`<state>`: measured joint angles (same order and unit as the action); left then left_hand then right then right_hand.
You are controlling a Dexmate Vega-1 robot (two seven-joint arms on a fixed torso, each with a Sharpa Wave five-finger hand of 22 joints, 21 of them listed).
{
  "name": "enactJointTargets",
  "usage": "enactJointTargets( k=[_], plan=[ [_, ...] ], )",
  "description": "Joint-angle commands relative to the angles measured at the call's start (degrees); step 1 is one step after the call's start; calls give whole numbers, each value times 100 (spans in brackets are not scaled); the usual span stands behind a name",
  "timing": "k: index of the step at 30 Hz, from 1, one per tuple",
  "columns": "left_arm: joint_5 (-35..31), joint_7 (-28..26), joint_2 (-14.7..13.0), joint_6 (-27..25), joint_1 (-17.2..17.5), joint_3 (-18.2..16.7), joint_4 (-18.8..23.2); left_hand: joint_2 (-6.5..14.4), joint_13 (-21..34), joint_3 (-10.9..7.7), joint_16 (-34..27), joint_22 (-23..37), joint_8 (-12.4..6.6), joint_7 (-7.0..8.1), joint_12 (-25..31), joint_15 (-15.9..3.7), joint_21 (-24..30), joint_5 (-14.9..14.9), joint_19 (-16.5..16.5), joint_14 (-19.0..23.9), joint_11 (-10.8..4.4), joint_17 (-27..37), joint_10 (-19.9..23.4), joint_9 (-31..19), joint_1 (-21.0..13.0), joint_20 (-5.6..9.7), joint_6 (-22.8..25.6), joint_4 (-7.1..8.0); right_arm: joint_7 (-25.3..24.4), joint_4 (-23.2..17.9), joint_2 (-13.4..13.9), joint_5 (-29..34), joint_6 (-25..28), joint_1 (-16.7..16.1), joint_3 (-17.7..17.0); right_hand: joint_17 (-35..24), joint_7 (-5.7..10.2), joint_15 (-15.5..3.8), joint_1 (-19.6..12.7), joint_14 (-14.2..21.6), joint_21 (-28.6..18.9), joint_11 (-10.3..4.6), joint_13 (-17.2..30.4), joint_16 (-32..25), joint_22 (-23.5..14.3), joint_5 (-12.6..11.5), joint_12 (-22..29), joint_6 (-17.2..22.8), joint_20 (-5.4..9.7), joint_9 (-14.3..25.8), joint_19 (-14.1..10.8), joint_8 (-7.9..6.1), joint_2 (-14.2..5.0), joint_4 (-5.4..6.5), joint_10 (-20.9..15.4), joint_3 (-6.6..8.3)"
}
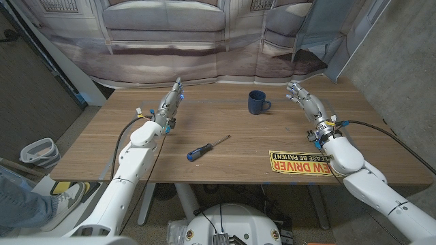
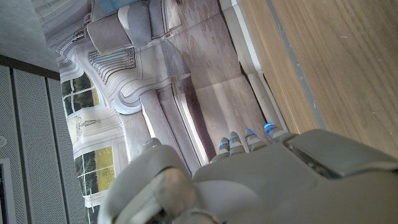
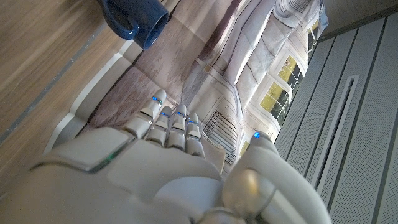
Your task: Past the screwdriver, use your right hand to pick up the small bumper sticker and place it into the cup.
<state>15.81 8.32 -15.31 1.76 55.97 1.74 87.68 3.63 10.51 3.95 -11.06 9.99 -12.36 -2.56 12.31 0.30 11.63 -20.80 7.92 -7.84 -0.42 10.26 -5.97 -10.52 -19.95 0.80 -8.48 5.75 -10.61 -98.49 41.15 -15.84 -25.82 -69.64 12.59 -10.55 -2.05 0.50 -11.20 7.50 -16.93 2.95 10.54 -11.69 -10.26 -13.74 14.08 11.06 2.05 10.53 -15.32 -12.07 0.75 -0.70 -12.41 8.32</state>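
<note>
A yellow, black and red bumper sticker (image 1: 300, 163) lies flat near the table's front edge on the right. A blue-handled screwdriver (image 1: 206, 148) lies at an angle in the middle. The dark blue cup (image 1: 257, 102) (image 3: 134, 18) stands upright toward the back. My right hand (image 1: 306, 101) (image 3: 168, 162) is at the right of the table, behind the sticker and to the right of the cup, fingers straight and holding nothing. My left hand (image 1: 169, 103) (image 2: 249, 180) is at the back left, fingers extended, empty.
The wooden table (image 1: 122, 146) has a printed backdrop of a sofa (image 1: 163, 24) hanging behind its far edge. A grey bin (image 1: 37, 152) stands on the floor at the left. Cables run along both forearms.
</note>
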Motion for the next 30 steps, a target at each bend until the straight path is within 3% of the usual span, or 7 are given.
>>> enactJointTargets(
  k=[1,11,30],
  plan=[
    [-21,-23,11,-16,-30,26,14,-9,26,35,-1,31,26,-2,8,29,-7,-23,12,21,-19,27,21,-17,-62,-18,29,-8,-240,-23,0,492,-54,-95,-57,-9,38,-9,-44,76,23,-25,10,3,-18,18,25,51,126,29,-72,3,-29,-22,-80,-21],
    [-25,-9,16,-7,-42,65,-25,-2,26,47,2,32,31,-2,4,27,-10,-22,16,25,-22,28,33,-17,-71,-26,47,-10,-359,9,46,921,-70,-77,-76,-9,81,-37,-47,123,29,-62,11,4,-17,6,37,76,149,31,-132,6,-27,-31,-150,-31],
    [34,12,25,47,62,53,27,7,27,66,4,33,43,4,-3,25,-11,-21,15,35,-33,29,44,-17,-83,-31,58,-12,-650,-426,310,1721,338,-365,-251,-10,72,-63,-49,164,55,-70,13,14,-17,-18,22,87,158,33,-172,17,-14,-44,-169,-49]
  ],
)
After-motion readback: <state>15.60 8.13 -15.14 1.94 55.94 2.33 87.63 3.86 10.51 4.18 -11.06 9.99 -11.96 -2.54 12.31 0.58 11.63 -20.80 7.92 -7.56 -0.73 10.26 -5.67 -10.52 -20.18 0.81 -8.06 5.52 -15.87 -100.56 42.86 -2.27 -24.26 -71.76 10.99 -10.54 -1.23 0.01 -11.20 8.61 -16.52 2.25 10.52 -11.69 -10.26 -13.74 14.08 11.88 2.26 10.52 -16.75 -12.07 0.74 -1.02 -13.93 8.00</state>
